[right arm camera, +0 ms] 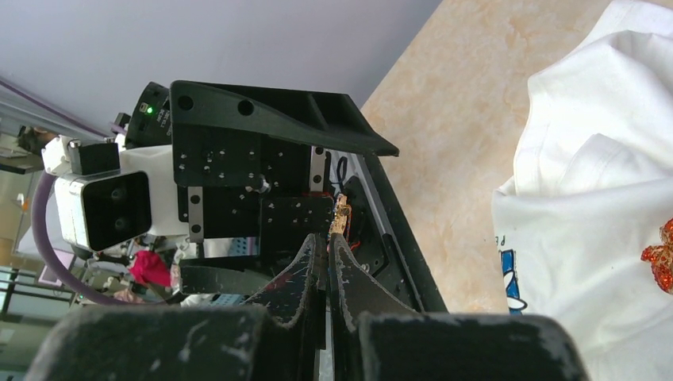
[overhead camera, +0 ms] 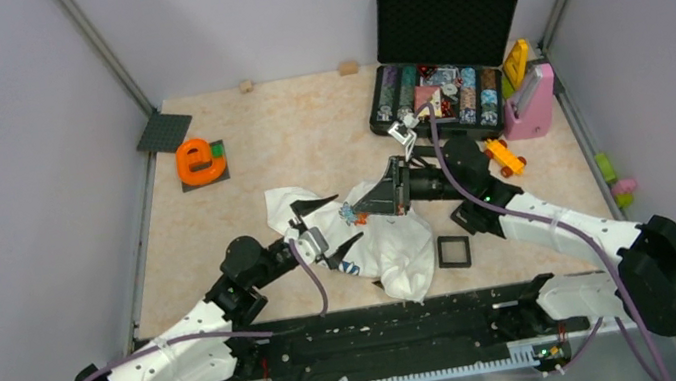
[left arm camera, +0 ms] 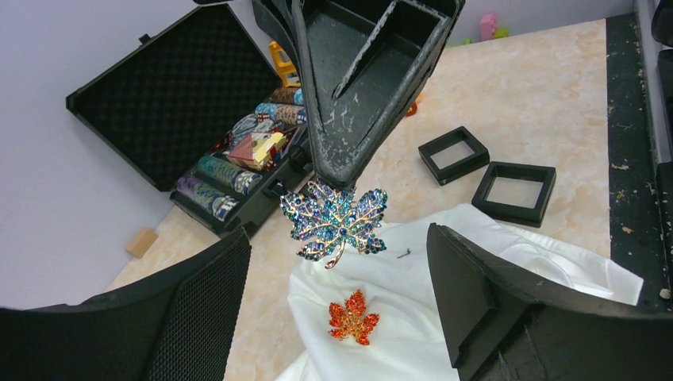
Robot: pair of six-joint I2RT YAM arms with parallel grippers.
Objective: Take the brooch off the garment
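Note:
The white T-shirt [overhead camera: 392, 243] lies crumpled between the two arms; it also shows in the left wrist view [left arm camera: 476, 333] and in the right wrist view [right arm camera: 587, 198]. My right gripper [overhead camera: 360, 210] is shut on a blue jewelled leaf brooch [left arm camera: 337, 222] and holds it high above the shirt, seemingly lifted off the cloth. In the right wrist view the right gripper [right arm camera: 329, 240] shows its jaws pressed together, with the brooch's gold edge [right arm camera: 343, 216] past the tips. My left gripper [left arm camera: 340, 266] is open and empty, its fingers [left arm camera: 476, 294] open towards the blue brooch, high above an orange leaf brooch [left arm camera: 351, 317] that is on the shirt.
Two small black square boxes [overhead camera: 453, 251] [overhead camera: 470, 218] sit right of the shirt. An open black case [overhead camera: 441, 64] of chips stands at the back right, with a pink object [overhead camera: 532, 106] and toys beside it. An orange toy [overhead camera: 196, 161] sits at the back left. A small pin [left arm camera: 404, 254] lies on the cloth.

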